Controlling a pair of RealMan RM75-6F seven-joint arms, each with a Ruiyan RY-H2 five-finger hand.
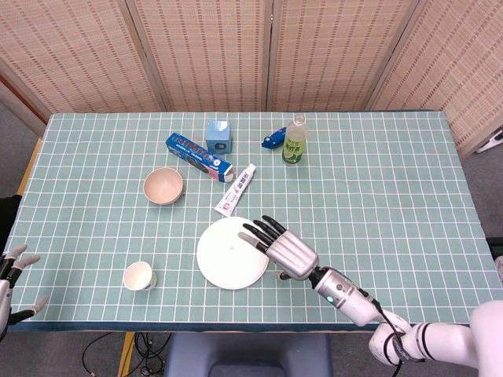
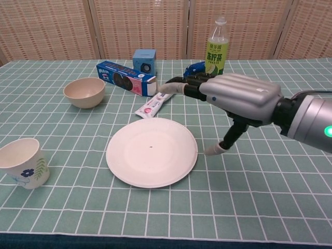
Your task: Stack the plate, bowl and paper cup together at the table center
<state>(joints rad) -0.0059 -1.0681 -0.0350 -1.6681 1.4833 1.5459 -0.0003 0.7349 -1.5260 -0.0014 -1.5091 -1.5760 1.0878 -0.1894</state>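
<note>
The white plate [image 1: 229,253] [image 2: 152,151] lies flat on the table near the front middle. My right hand [image 1: 284,249] [image 2: 236,97] hovers over its right edge, fingers stretched out and apart, holding nothing. The beige bowl [image 1: 163,186] [image 2: 84,92] stands upright to the far left of the plate. The paper cup [image 1: 138,276] [image 2: 23,162] with a blue flower print stands at the front left. My left hand [image 1: 11,270] shows only at the left edge of the head view, off the table, fingers spread.
A blue biscuit box [image 1: 199,156] [image 2: 126,78], a small blue box [image 1: 218,135], a toothpaste tube [image 1: 236,189] [image 2: 153,105], a green drink bottle [image 1: 294,140] [image 2: 217,47] and a blue packet [image 1: 273,140] lie behind the plate.
</note>
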